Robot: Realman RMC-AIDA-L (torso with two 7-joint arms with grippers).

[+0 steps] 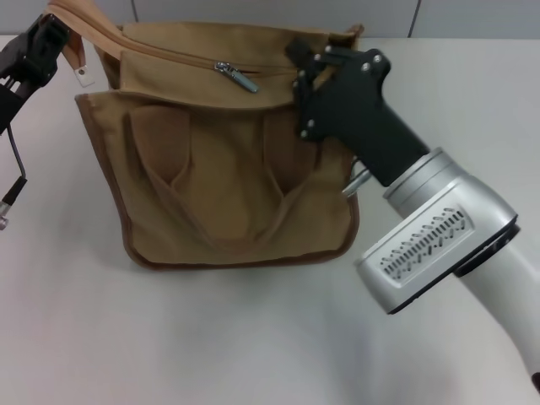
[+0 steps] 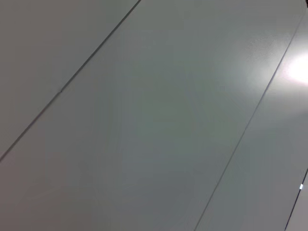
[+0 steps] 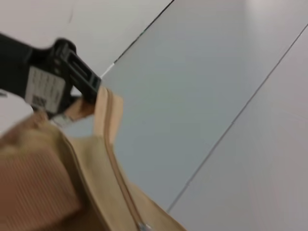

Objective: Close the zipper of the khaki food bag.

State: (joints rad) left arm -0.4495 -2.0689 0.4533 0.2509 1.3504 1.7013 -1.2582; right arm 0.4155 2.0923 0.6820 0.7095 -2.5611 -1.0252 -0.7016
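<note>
The khaki food bag (image 1: 228, 186) stands on the white table, front pockets and loop handles facing me. Its zipper (image 1: 173, 56) runs along the top, with the silver slider (image 1: 229, 70) about midway and its pull tab lying toward the right. My left gripper (image 1: 61, 35) is at the bag's far left top corner, shut on the zipper's end strip. In the right wrist view it (image 3: 89, 94) pinches that tan strip, and the slider (image 3: 143, 226) shows at the frame edge. My right gripper (image 1: 299, 84) is at the bag's right top, right of the slider.
The white table (image 1: 211, 337) spreads around the bag, with a grey panelled wall (image 1: 472, 17) behind it. A black cable with a plug (image 1: 10, 198) hangs from the left arm. The left wrist view shows only grey panels (image 2: 154, 115).
</note>
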